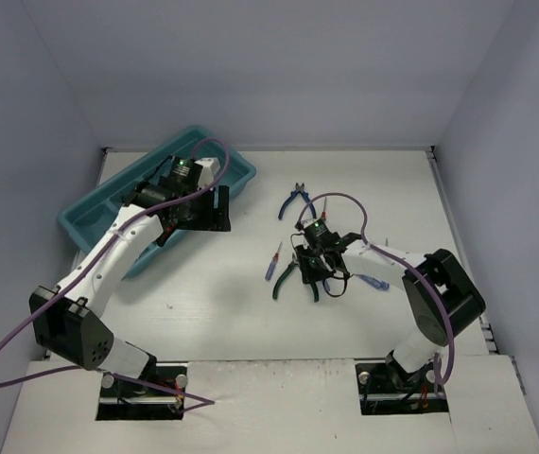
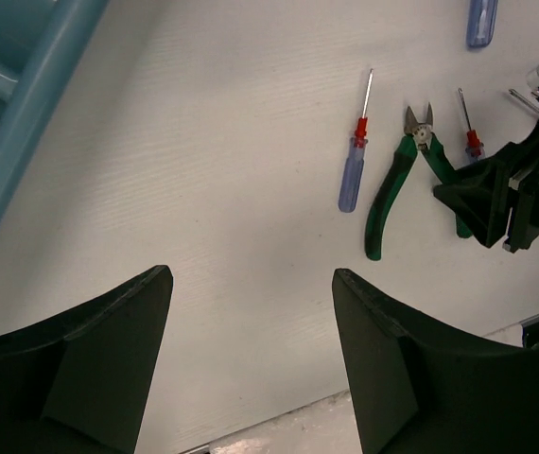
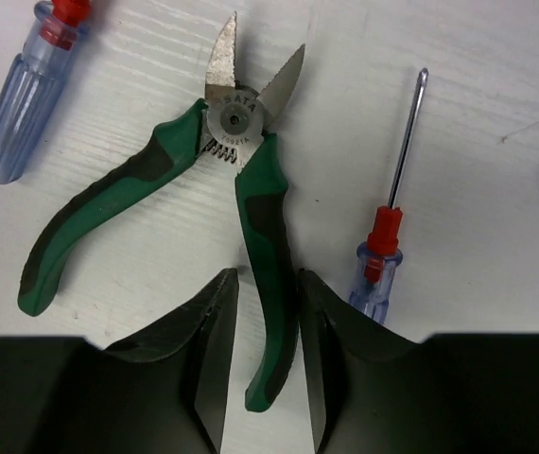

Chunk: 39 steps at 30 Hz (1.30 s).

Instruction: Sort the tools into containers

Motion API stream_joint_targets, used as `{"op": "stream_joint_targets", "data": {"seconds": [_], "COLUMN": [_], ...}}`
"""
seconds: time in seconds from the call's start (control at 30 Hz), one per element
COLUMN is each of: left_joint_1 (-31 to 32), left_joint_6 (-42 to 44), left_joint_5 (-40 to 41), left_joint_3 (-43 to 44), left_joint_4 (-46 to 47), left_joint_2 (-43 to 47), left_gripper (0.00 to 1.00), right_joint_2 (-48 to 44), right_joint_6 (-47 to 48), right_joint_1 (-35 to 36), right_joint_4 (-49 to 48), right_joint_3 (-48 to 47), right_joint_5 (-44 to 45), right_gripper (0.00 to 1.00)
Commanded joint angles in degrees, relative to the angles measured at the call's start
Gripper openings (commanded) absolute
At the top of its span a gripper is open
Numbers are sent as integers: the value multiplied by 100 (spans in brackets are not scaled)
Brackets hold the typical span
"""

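Green-handled pliers lie on the white table with their handles spread. My right gripper straddles one handle with its jaws narrow. The right finger touches the handle and a thin gap shows at the left finger. Small blue screwdrivers with red collars lie on either side. My left gripper hangs open and empty over bare table, beside the teal tray. From the left wrist I see the green pliers, a screwdriver and the right gripper.
Blue-handled pliers lie behind the right gripper. Another screwdriver lies to its right. The tray's near wall runs along the left of the left wrist view. Grey walls enclose the table on three sides.
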<state>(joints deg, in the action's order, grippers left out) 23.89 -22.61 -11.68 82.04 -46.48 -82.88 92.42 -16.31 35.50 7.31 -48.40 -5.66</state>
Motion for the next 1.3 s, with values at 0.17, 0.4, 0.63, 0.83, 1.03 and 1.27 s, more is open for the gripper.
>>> {"op": "stream_joint_targets", "data": {"seconds": [0.17, 0.4, 0.63, 0.83, 1.03, 1.27], "left_joint_1": [533, 1077, 1269, 1324, 1370, 1382], "left_joint_6": [-7, 95, -184, -327, -387, -444], "left_joint_5": [-584, -1500, -2724, -2932, -2968, -3118], "left_joint_3": [198, 667, 784, 769, 729, 736], "left_joint_4": [157, 202, 896, 1000, 1015, 1125], "left_joint_2": [136, -295, -429, -591, -772, -899], "left_gripper": [66, 66, 66, 66, 65, 40], "right_joint_2": [-1779, -3027, -3342, -3424, -3421, -3314], "right_joint_6": [332, 1100, 1302, 1296, 1260, 1220], "right_joint_1": [97, 115, 123, 124, 124, 117], "right_joint_4": [130, 49, -26, -134, -273, -496], "right_joint_3": [17, -257, -546, -613, -609, -627], "right_joint_5": [375, -236, -559, -638, -699, -805], "right_gripper": [0, 0, 0, 0, 1, 2]}}
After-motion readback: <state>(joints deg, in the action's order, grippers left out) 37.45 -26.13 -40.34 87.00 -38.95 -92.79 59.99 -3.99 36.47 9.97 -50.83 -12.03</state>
